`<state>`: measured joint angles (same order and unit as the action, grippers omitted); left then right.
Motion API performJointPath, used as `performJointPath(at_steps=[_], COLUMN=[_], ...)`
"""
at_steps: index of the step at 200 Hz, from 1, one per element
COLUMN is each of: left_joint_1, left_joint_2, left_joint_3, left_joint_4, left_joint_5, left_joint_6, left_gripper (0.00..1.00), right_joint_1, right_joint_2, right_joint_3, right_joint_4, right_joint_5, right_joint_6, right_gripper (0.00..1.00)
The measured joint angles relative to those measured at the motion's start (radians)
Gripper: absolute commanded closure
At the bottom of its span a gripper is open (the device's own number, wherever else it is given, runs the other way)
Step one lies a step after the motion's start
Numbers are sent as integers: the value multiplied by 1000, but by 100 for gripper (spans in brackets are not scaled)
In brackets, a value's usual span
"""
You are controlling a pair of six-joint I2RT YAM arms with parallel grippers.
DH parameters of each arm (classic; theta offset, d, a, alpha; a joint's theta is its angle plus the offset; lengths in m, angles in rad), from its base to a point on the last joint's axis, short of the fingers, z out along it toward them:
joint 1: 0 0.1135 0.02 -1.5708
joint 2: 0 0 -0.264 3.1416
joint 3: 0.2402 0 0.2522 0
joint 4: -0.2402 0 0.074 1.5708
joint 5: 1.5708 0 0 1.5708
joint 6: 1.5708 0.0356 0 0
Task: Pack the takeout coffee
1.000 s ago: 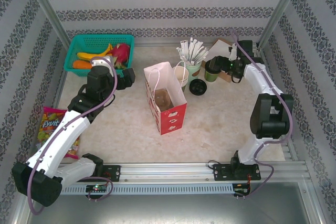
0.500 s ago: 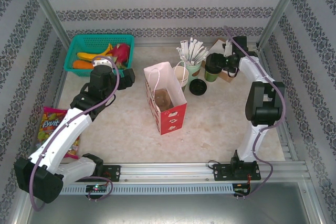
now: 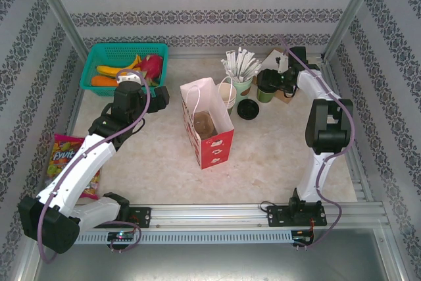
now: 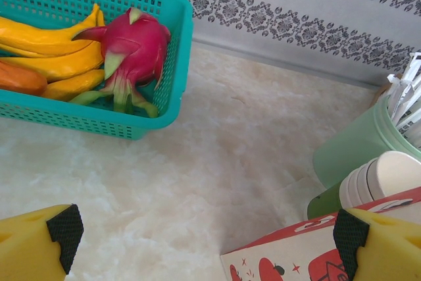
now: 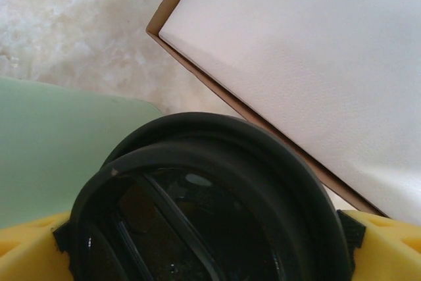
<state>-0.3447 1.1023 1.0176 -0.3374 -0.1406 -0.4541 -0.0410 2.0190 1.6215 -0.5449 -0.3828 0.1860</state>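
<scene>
A candy pack (image 3: 64, 151) lies nearest, at the table's (image 3: 276, 156) left edge. Past it, a red and white paper bag (image 3: 209, 137) stands open in the middle. The left gripper (image 3: 160, 97) hangs just beside the bag, fingers wide apart. Farther back on the right, the coffee cup (image 3: 266, 87) stands on the table, well apart from the bag. The right gripper (image 5: 207, 238) has one finger on each side of the cup's black lid (image 5: 217, 182), spread wide. A green fruit basket (image 4: 131, 126) sits far back left.

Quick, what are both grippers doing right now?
Left gripper: open, holding nothing.
Right gripper: pads flank the takeout coffee lid; grip cannot be told.
</scene>
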Motion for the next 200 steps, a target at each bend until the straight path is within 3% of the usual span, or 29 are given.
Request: performJointPath(at_steps=[84, 200], left_joint_1=[0, 0], left_joint_2=[0, -15], left_joint_3=[0, -2], left_joint_4=[-13, -23], left_joint_5=[-7, 34], left_joint_6=[-26, -60], left_gripper=[0, 0], right_joint_1=[5, 18], right_joint_2=[-79, -521], right_joint_3=[-89, -568], right_joint_4=[1, -2], right_joint_5=[46, 64], right_joint_6=[27, 122], right_gripper=[17, 19])
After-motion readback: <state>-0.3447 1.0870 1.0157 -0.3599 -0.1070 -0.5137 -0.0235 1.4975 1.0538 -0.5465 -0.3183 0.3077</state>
